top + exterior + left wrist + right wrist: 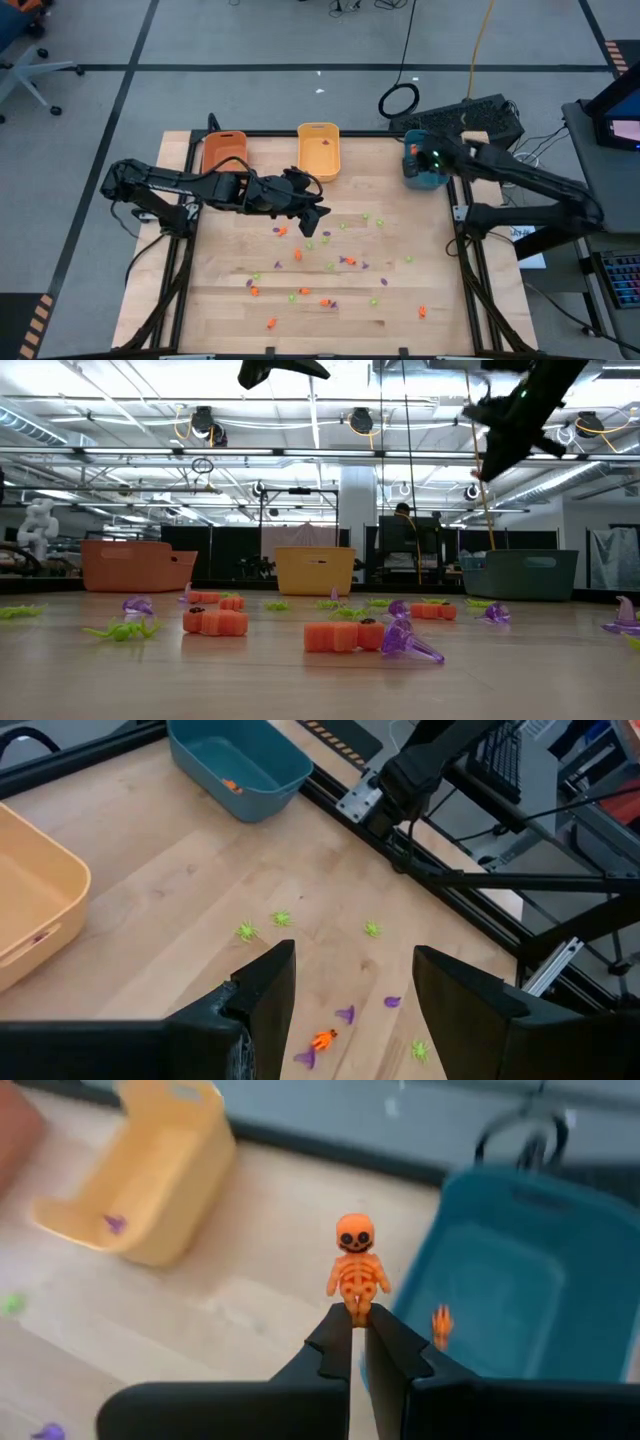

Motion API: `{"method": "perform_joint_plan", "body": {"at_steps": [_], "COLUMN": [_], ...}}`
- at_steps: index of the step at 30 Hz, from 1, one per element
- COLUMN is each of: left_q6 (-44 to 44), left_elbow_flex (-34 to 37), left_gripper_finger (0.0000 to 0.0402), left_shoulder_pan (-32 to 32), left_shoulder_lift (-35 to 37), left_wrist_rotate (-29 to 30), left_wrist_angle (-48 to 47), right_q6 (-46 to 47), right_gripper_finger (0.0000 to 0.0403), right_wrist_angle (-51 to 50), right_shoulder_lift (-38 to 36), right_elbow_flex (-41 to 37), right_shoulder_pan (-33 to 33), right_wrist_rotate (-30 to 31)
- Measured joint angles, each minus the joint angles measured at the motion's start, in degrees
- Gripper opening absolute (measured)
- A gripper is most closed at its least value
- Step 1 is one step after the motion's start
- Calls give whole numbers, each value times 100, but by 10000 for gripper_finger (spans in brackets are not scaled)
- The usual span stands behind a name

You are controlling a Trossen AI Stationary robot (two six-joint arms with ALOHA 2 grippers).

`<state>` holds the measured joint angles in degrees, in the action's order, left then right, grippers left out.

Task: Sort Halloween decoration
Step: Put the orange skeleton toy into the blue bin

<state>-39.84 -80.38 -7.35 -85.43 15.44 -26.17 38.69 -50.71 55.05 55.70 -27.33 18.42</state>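
The table (400,300) is a pale wooden top in a dark frame, with three bins along its far edge — an orange bin (224,152) near the far left corner, a yellow bin (319,150) at the middle, a teal bin (425,170) near the far right corner.

The left arm (180,185) reaches in high from the left edge, folded at the elbow, its left pincer (312,215) held above the middle of the table with fingers (262,995) spread apart and nothing between them. The right arm (530,180) stretches in from the right edge toward the far right corner, where the right pincer (359,1342) hangs over the left rim of the teal bin, clenched on the feet of one orange skeleton (357,1270) that stands upright above the fingertips.

The Halloween decoration (340,262) lies scattered over the middle and near half of the table — orange, light green and purple pieces, too small and too many for an exact count. One orange piece (231,786) lies inside the teal bin, and one purple piece (115,1224) inside the yellow bin.
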Motion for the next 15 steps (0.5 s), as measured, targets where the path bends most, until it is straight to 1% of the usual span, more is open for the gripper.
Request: {"method": "perform_joint_plan", "body": {"at_steps": [3, 9, 15], "left_q6": [-19, -21, -19], "left_elbow_flex": [0, 0, 0], "left_gripper_finger": [203, 203, 203], "left_shoulder_pan": [-2, -17, -17], "left_shoulder_lift": [0, 0, 0], "left_wrist_rotate": [-2, -4, -7], "left_wrist_angle": [2, 0, 0], "right_q6": [-59, -355, -340], "right_gripper_finger": [0, 0, 0], "right_wrist_angle": [-149, 130, 63], "right_shoulder_lift": [448, 1193, 1689], "right_elbow_flex": [-2, -2, -2], "right_shoulder_pan": [-477, -1272, -1850], "right_wrist_rotate": [-285, -830, -900]}}
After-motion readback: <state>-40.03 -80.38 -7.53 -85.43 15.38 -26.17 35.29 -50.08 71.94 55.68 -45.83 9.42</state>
